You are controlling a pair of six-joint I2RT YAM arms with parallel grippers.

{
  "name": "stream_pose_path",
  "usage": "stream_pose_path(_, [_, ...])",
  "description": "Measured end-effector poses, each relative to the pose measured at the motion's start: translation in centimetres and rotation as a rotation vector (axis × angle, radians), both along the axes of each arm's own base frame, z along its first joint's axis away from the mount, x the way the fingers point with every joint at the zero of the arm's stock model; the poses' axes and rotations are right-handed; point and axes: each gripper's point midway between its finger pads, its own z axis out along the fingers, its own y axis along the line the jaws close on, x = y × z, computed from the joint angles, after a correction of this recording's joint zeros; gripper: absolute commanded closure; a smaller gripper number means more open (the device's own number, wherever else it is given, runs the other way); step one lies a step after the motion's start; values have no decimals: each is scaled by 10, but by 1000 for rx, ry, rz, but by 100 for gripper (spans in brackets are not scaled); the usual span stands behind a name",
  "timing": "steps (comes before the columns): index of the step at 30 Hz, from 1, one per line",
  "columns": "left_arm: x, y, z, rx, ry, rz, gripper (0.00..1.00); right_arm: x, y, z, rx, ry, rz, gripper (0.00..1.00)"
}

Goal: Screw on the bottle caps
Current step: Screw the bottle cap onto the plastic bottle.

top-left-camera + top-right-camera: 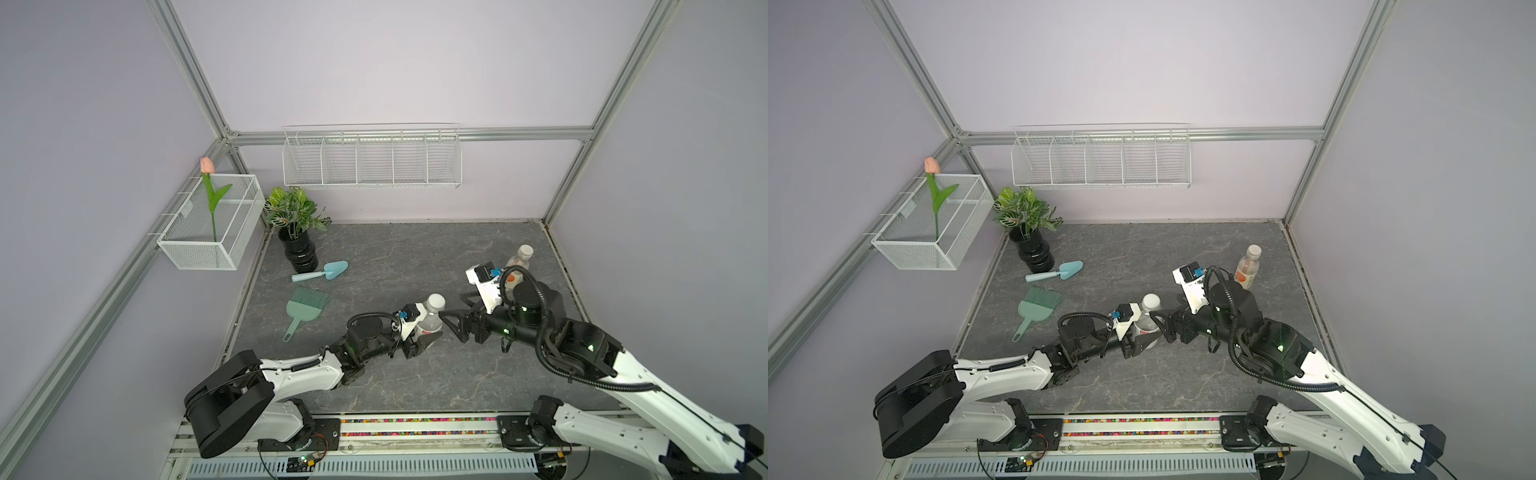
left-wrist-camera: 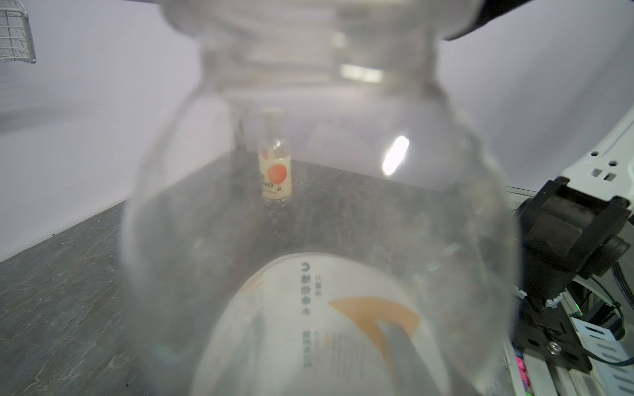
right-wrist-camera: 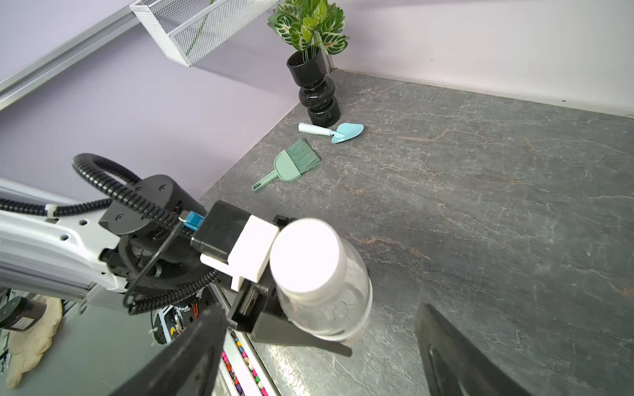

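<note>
A clear bottle with a white printed label (image 1: 430,323) (image 1: 1145,326) is held up in the air over the middle front of the table. My left gripper (image 1: 422,341) (image 1: 1141,340) is shut on its body from the left. A white cap (image 1: 435,302) (image 1: 1150,301) (image 3: 307,255) sits on its neck. My right gripper (image 1: 452,326) (image 1: 1160,327) (image 3: 319,308) is open just right of this bottle, holding nothing. In the left wrist view the held bottle (image 2: 308,240) hides the jaws. The orange-marked bottle (image 1: 517,264) (image 1: 1248,268) (image 2: 276,171) stands at the back right with a white cap (image 1: 525,250) (image 1: 1253,250) on it.
A black ribbed vase with a plant (image 1: 301,249) (image 3: 317,92) stands at the back left. A blue trowel (image 1: 322,272) (image 3: 338,132) and a green brush (image 1: 303,309) (image 3: 291,164) lie near it. Wire baskets (image 1: 372,160) (image 1: 212,224) hang on the walls.
</note>
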Motion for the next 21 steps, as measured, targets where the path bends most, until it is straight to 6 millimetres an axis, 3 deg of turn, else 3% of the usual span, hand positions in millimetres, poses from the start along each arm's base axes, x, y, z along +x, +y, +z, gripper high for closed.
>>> stream_pose_path(8, [1,1,-4,12,9,5,42,24,6,-21,-55,37,-89,11])
stream_pose_path(17, [-3,-1,-8,23,13,-17,42,69,42,-19,-76,94,-145,11])
stream_pose_path(21, [-4,-2,-7,19,12,-28,42,71,45,-23,-85,118,-139,11])
